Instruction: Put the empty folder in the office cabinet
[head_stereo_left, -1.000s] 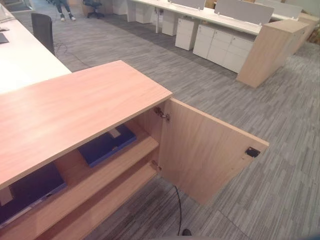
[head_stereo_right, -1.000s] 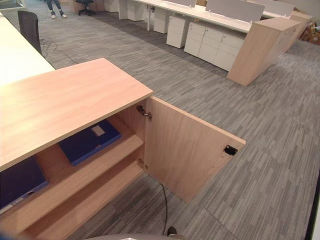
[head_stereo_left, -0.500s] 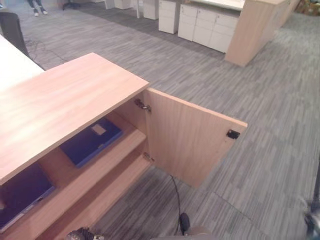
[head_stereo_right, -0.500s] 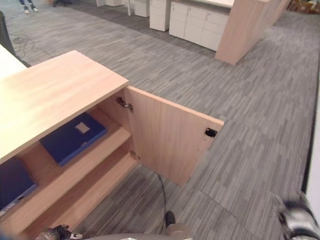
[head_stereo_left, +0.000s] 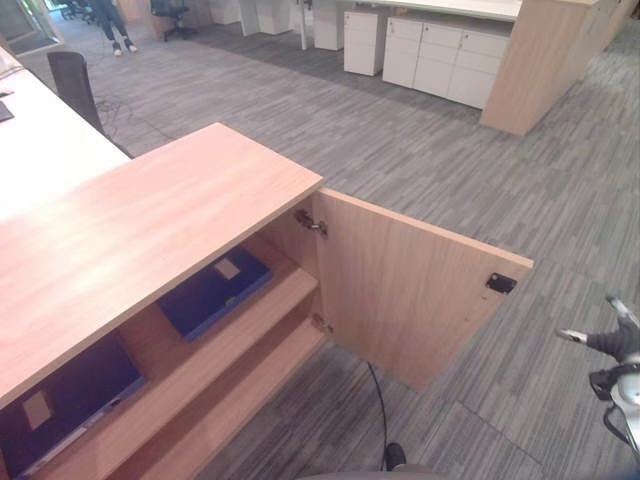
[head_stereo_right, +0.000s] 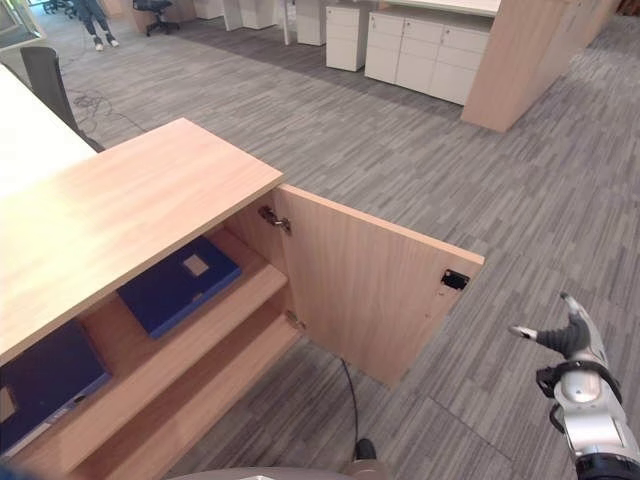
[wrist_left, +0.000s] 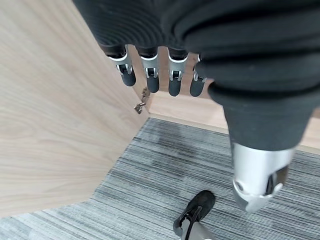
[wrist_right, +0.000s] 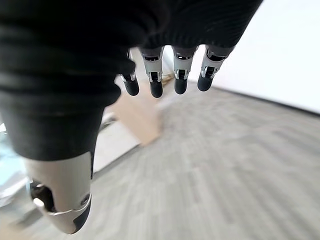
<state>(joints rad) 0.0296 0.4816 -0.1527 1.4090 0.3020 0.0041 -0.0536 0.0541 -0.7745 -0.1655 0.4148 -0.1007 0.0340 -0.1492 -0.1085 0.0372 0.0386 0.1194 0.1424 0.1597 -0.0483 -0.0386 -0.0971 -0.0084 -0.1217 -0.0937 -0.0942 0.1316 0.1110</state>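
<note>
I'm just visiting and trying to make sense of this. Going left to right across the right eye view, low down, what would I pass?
Dark blue folder at the shelf's left end → second blue folder on the same shelf → open cabinet door → black latch at the door's edge → the robot's right hand.

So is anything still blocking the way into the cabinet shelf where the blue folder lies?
Nothing visible does. The cabinet door stands swung wide open, and the blue folder lies flat on the upper shelf. The right hand hangs open over the carpet, apart from the door.
</note>
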